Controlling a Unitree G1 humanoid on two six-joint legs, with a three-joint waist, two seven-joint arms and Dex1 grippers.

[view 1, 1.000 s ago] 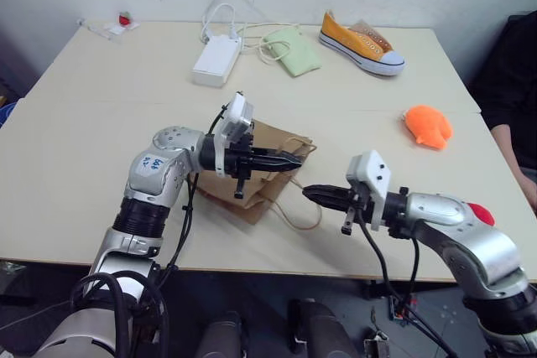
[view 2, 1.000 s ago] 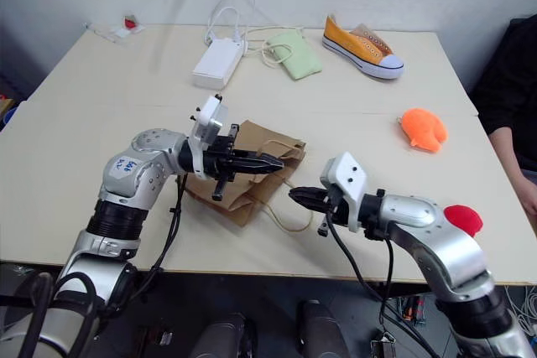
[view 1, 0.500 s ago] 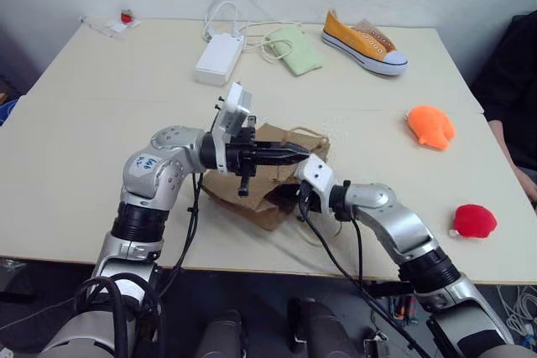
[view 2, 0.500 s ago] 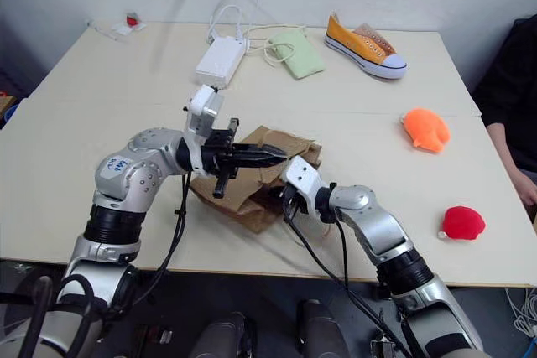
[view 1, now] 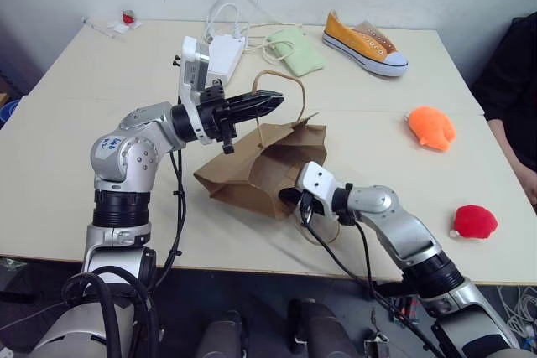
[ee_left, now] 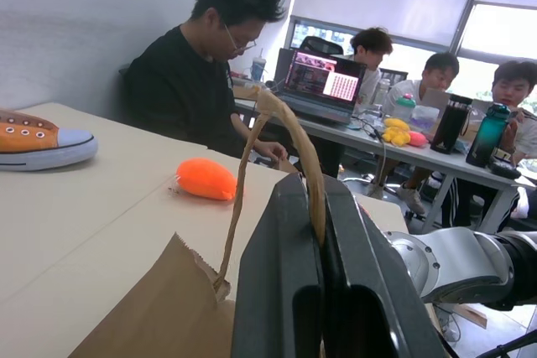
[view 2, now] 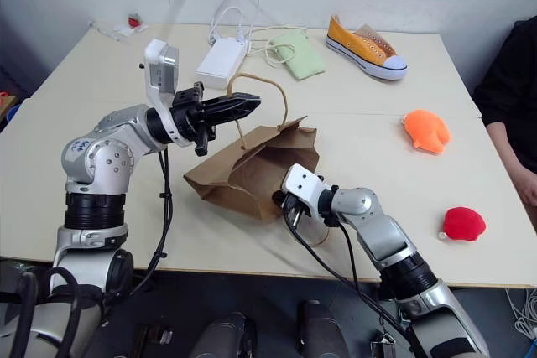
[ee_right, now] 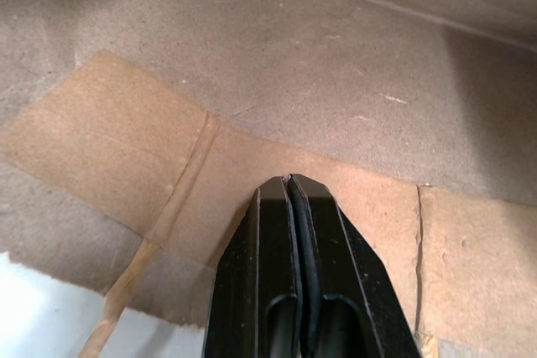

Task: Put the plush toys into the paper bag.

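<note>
Brown paper, creased and slumped, makes up the bag (view 1: pixel 260 169), which lies near the table's (view 1: pixel 84 123) front-middle with its mouth turned toward the right arm. Its upper handle (view 1: pixel 277 94) stands up in a loop, pinched in the left gripper (view 1: pixel 273 102): the left wrist view shows the tan cord running between the two black fingers (ee_left: pixel 281 291), which are clamped tight on it with no gap beside the cord itself. That gripper is raised above the table and points across toward the robot's right, and the bag's upper rim is lifted below the handle.

Lower down, the right gripper (view 1: pixel 289 196) sits at the bag's mouth, its tip just inside the opening. In the right wrist view its fingers (ee_right: pixel 268 249) are pressed together, the pads meeting along a thin seam, with bare brown paper and a glued fold ahead of them. Whether anything is nipped between them cannot be told; nothing shows there. The lower handle (view 1: pixel 323 228) trails on the table beside this gripper.

Both toys lie loose on the table's right side, well apart from the bag: the orange toy (view 1: pixel 430 126) farther back, the red toy (view 1: pixel 475 220) near the front edge. A person's dark sleeve (view 1: pixel 512 81) shows at the right border.
</note>
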